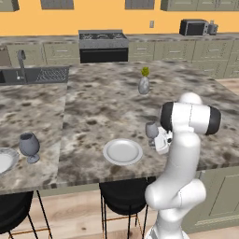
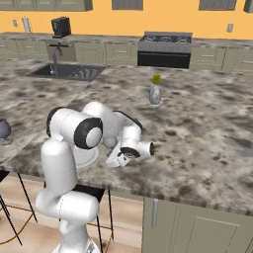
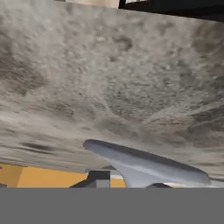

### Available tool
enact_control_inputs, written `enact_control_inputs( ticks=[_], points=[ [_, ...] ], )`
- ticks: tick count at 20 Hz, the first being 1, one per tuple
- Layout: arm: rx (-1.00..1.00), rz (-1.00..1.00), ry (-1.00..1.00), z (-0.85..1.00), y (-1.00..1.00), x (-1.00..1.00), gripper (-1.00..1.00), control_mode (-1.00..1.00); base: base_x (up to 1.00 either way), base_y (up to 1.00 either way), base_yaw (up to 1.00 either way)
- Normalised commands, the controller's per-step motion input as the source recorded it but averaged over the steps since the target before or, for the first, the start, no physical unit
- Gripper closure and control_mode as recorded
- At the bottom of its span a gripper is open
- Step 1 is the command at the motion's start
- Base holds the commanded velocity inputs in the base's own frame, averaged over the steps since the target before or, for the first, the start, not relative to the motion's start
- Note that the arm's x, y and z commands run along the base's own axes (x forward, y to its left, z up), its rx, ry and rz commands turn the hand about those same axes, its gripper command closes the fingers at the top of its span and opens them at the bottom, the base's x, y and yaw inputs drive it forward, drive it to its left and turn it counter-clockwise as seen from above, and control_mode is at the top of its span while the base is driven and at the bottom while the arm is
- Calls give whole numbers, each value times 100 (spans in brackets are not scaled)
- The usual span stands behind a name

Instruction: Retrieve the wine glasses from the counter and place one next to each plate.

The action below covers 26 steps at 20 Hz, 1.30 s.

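round glass base sits closest to the lens in the hand view, a grey disc seen edge-on just above the finger tips, with speckled stone beyond it. left base view: the gripper sits low over the island, with the second wine glass just at its 10 o'clock and the near plate at its 8 o'clock, close but apart from the glass. the glass appears to stand upright, so its long axis is judged vertical and square to the stone; whether its base rests fully on the island cannot be told. jaws: nearly pressed together at the stem, and whether they are pinching it or letting go cannot be read from these views. right base view: the wrist lies nearly level and the glass sits at its 10 o'clock, partly hidden by the arm. the first wine glass stands at the far left, just at the 2 o'clock side of the other plate. judged step: setting down the second glass, so the coming move turns on drawing the fingers back level, away from the stem, without tipping it. a vase stands at 12 o'clock, well apart. no brand, label or writing can be read anywhere.
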Motion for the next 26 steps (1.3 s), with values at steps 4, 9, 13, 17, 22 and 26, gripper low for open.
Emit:
enact_control_inputs(
  ticks=[4, 9, 13, 17, 22, 26],
  points=[
    [0, 0, 0, -46, -12, 44, 100, -100, 0, 0, 0],
    [-2, 1, -1, -37, -14, 12, -100, -100, 0, 0, 0],
    [0, 1, -1, -20, -15, 1, -100, -100, 0, 0, 0],
    [0, 0, 2, 0, -1, 0, -100, -100, 0, 0, 0],
    [0, -2, 0, 0, -7, 7, -100, -100, 0, 0, 0],
    [0, -8, 0, 0, -12, 0, -100, -100, 0, 0, 0]
  ],
)
